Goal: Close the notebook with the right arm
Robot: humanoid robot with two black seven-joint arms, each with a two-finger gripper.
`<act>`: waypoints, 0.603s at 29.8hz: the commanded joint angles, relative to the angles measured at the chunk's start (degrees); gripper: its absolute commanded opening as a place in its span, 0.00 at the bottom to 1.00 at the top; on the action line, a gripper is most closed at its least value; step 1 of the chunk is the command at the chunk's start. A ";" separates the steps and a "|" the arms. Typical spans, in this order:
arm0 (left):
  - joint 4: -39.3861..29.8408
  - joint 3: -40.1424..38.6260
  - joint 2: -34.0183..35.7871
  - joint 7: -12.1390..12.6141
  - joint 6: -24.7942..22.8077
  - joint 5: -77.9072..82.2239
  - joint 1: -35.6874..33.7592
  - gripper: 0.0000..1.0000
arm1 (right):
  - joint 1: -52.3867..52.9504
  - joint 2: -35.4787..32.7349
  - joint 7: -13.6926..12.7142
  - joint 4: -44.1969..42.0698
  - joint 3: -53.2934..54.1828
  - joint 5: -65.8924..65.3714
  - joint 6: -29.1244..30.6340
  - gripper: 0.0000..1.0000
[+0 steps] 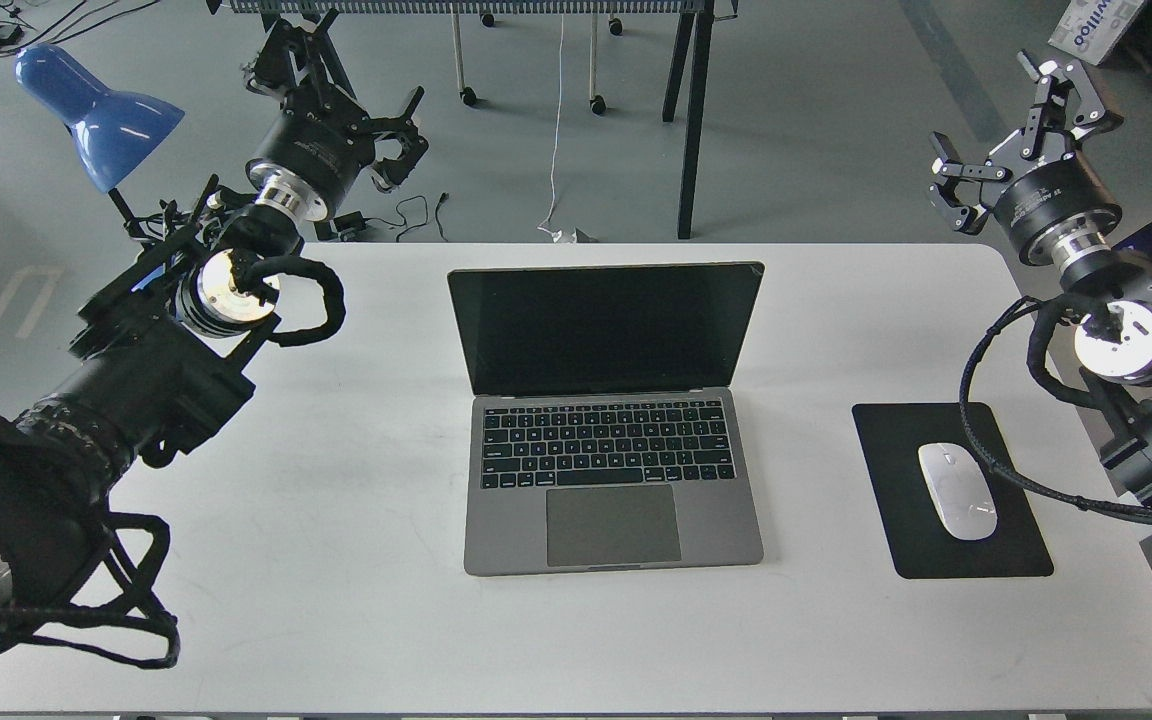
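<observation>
Slim matte-grey metal notebook point(611, 420) open on smooth white table point(336, 560); right gripper point(1011, 120) and left gripper point(356, 95), angular black claws, fingers spread wide, nothing held.

One notebook point(608, 400), one mouse point(957, 490), one mouse pad point(901, 540), one lamp point(96, 110), two arms.

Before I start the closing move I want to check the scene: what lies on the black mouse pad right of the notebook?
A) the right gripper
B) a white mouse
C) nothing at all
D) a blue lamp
B: a white mouse lies on the black mouse pad, right of the open notebook; the right gripper hangs apart, above the table's far right corner.
</observation>
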 commanded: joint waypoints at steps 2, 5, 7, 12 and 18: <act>0.00 -0.14 -0.05 -0.63 0.00 0.00 0.00 1.00 | -0.07 -0.07 0.00 -0.01 0.00 0.00 0.35 1.00; 0.00 -0.05 -0.05 -1.60 0.00 0.00 0.00 1.00 | -0.16 0.02 0.00 -0.01 -0.09 0.00 0.79 1.00; 0.00 -0.14 0.04 -1.69 0.00 -0.09 0.00 1.00 | -0.16 0.02 0.00 -0.01 -0.26 0.00 0.79 1.00; 0.00 -0.14 0.04 -1.60 0.00 0.00 0.00 1.00 | 0.72 -0.60 -0.18 -0.09 -1.22 -0.26 0.79 1.00; 0.00 0.13 0.04 -1.60 0.00 0.00 0.00 1.00 | 7.48 -0.69 -0.27 -0.53 -13.77 -0.53 0.44 1.00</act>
